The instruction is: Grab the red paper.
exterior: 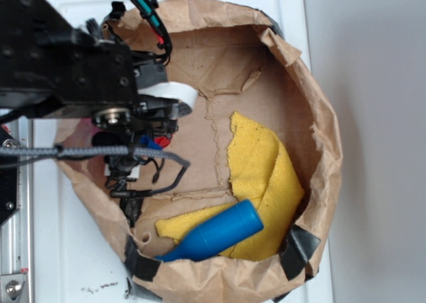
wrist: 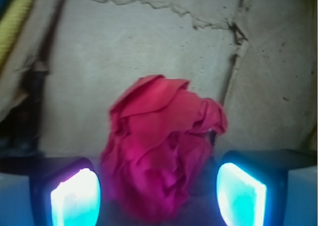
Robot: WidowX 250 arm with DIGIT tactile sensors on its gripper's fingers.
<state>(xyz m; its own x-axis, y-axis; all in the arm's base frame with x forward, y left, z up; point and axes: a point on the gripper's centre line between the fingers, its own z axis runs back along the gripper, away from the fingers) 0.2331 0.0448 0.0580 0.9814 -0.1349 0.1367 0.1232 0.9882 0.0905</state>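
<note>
From the exterior view, my arm [exterior: 73,70] reaches in from the left over a round brown paper bag [exterior: 313,103] with rolled-down sides. My gripper and the red paper are mostly hidden beneath the arm here, so this view tells me nothing of my grasp. On the bag's floor a yellow cloth [exterior: 263,163] spreads toward the right wall, and a blue cylinder [exterior: 219,231] lies tilted across its lower edge, touching it.

From the wrist view, the red paper [wrist: 161,151] sits crumpled on the brown floor, right between my two fingers. My gripper [wrist: 159,196] is spread wide: the left pad [wrist: 74,198] stands just beside the wad, and the right pad [wrist: 241,193] likewise, neither plainly pressing it. A yellow strip [wrist: 15,22] shows at the top left corner.
</note>
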